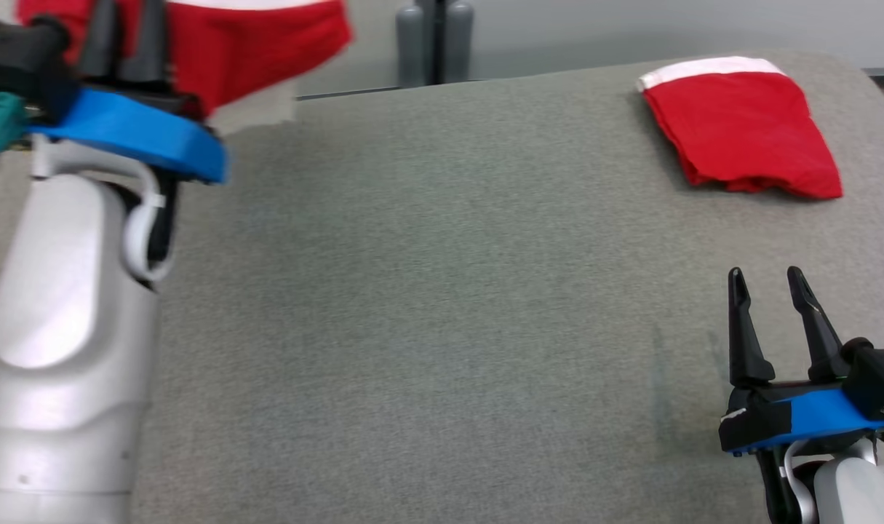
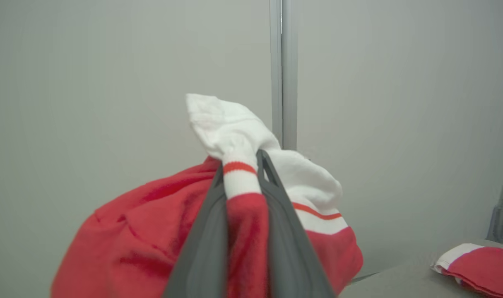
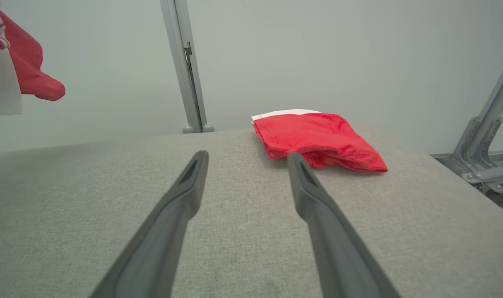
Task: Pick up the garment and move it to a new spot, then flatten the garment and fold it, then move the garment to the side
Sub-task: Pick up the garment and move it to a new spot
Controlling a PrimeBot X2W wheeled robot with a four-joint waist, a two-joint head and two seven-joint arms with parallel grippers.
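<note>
Head view: our left forearm [image 1: 56, 327] looms lower left; above it our left gripper [image 1: 125, 44] clamps the red garment [image 1: 252, 44], upper left, with the table [image 1: 442, 291] lying below-right. Left wrist view: its fingers [image 2: 284, 231] pinch the white cuff [image 2: 239, 182]. Right wrist view: our right gripper [image 3: 248, 156] gapes empty, well apart.
</note>
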